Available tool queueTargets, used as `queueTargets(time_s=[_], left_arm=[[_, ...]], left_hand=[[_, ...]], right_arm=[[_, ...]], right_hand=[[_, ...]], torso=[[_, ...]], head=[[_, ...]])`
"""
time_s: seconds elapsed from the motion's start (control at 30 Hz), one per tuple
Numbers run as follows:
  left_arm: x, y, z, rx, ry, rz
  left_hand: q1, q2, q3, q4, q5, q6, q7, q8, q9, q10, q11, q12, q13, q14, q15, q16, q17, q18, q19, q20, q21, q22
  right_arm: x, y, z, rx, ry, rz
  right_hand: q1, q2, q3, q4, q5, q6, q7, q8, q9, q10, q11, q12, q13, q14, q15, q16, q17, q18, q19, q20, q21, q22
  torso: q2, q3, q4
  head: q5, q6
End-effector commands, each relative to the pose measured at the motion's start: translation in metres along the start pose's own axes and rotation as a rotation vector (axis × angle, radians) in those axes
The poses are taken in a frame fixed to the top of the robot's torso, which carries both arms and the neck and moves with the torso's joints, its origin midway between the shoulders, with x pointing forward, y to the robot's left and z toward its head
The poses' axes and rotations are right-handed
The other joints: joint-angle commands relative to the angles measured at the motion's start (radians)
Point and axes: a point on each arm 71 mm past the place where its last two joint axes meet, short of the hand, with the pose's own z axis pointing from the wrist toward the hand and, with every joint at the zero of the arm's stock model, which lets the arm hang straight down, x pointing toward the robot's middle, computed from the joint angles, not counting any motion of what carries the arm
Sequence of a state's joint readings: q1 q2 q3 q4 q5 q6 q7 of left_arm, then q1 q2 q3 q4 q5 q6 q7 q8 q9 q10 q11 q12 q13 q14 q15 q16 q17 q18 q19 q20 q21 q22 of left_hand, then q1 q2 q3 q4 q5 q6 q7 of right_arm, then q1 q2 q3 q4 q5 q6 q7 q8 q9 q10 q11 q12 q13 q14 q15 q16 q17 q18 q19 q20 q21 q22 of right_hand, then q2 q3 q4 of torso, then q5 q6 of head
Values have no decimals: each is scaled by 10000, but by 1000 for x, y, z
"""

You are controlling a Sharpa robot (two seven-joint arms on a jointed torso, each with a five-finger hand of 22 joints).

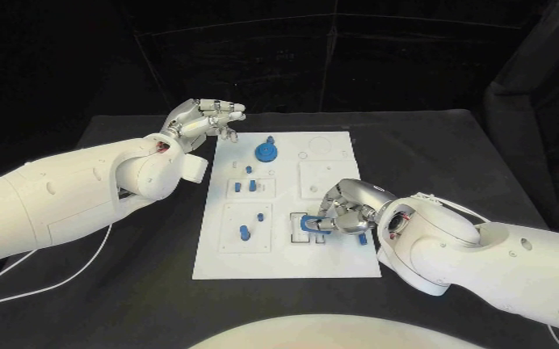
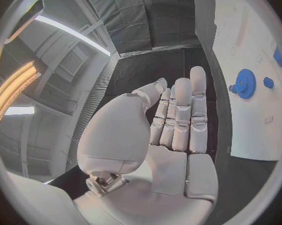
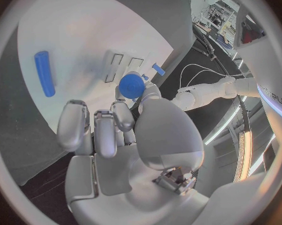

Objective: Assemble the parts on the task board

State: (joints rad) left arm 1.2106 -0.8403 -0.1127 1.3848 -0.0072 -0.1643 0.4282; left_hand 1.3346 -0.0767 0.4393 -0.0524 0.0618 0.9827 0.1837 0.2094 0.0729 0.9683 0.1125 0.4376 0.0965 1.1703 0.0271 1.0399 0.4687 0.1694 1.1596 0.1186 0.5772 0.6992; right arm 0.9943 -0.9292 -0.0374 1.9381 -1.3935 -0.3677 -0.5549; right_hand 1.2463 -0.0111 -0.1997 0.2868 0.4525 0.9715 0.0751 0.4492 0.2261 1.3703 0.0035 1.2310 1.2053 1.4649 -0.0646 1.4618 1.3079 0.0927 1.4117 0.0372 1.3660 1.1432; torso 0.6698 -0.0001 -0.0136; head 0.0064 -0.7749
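- Right hand [image 1: 340, 213] pinches a blue part [image 3: 132, 85] over the board's [image 1: 332, 143] near slots, apparently to seat it.
- Left hand [image 1: 205, 119] waits beside the board, fingers [image 2: 181, 112] together, holding nothing.

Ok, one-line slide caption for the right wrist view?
Right robot hand pinching a round blue part over the white task board.

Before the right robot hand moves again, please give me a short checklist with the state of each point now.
1. Right robot hand holds a blue part: ok.
2. Held part is over the task board, near the slots: ok.
3. Part is lined up with a slot: cannot tell.
4. Left robot hand is off the board, holding nothing: ok.
5. Blue gear is far from the right robot hand: ok.
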Motion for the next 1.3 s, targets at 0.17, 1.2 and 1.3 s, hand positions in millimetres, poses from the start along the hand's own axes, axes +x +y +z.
queueTargets(time_s=[0.17, 1.2, 1.3], left_arm=[[2, -1, 0, 61, 124, -74], [1, -1, 0, 17, 128, -76], [2, -1, 0, 7, 132, -78]], left_hand=[[-42, 21, 8, -72, 33, -80, -12, 46, -14, -55, -10, 44, -11, -70, -16, -5, -12, 128, -24, 46, -53, -12], [-36, 17, 14, -91, 33, -88, -11, 52, -16, -61, -11, 51, -15, -74, -18, -2, -20, 129, -25, 45, -55, -12], [-36, 17, 14, -91, 33, -88, -11, 52, -16, -61, -11, 51, -15, -74, -18, -2, -20, 129, -25, 45, -55, -12]], right_arm=[[0, 7, 5, -57, -301, 393], [10, 17, 22, 58, 10, -2196], [11, 19, 22, 32, 85, -2288]], right_hand=[[128, 95, -54, -23, 120, 83, -31, 92, 74, 52, -90, -64, 34, 621, -90, 41, 172, -136, 102, -26, 51, 37], [229, 88, -362, 11, -737, 95, -61, 197, 353, 7, -115, -388, -126, 612, -115, 21, 158, -150, 111, -54, 79, 119], [101, 126, -457, 26, -922, 246, -119, 309, 444, 82, -159, -329, -44, 612, -143, 17, 160, -154, 119, -64, 90, 147]], torso=[[5, 7, -15], [-3, 14, -36], [-4, 12, -29]], head=[[97, -11], [103, -53], [109, -55]])
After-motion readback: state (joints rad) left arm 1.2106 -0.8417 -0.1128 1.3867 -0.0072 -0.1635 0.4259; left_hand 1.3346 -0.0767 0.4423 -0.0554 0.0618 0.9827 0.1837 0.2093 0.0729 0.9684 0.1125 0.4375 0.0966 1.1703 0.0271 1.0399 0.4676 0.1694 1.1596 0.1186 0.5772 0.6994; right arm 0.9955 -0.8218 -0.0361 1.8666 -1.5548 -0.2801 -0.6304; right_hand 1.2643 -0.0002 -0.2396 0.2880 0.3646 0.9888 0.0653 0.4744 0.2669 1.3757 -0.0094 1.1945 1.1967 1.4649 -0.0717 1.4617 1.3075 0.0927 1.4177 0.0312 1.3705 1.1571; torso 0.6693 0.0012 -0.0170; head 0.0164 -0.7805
